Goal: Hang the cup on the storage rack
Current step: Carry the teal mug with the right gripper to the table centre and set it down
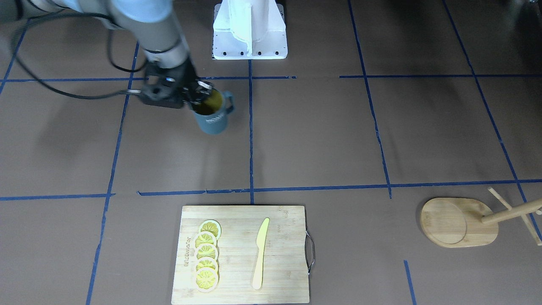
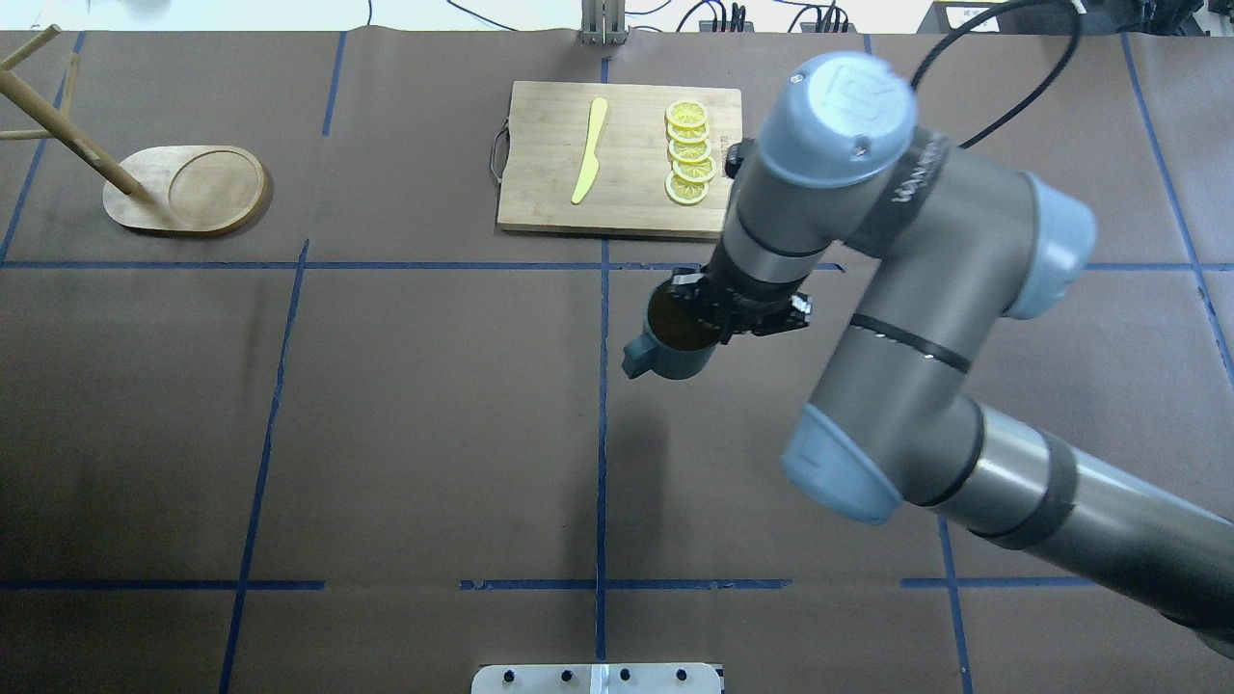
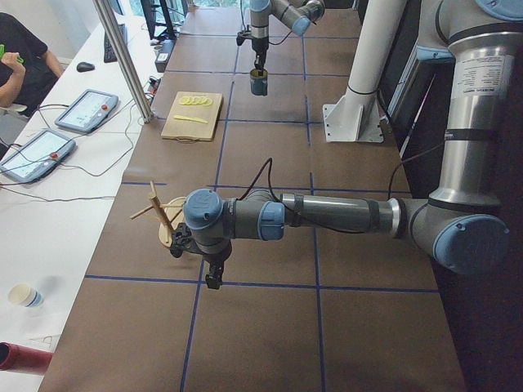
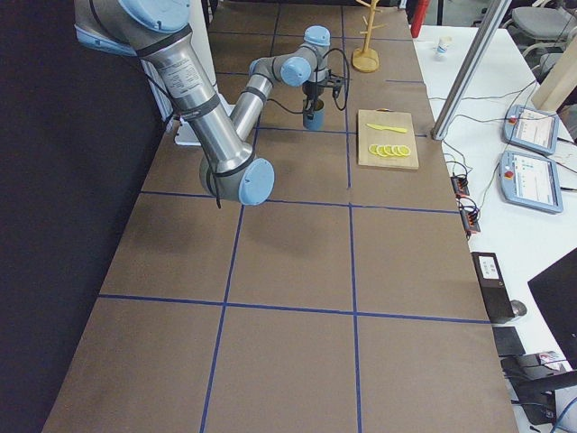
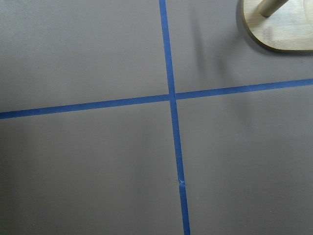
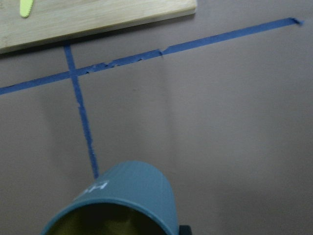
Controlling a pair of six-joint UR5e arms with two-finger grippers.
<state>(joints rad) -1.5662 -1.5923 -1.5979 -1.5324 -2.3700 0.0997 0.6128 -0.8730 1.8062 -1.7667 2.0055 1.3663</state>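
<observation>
Taped table [image 1: 322, 140], right hand [image 1: 198, 96] gripping cup [image 1: 210, 127], front-view lettering [image 1: 214, 119]

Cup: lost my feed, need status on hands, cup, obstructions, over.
Right hand shut on cup rim; cup upright, apparently off the table. Left hand beside storage rack, state unreadable, may crowd approach. Rack pegs bare.

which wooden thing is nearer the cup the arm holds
The rectangular cutting board with the lemon slices, just beyond the cup. The oval-based storage rack stands far off at the table's left end.
</observation>
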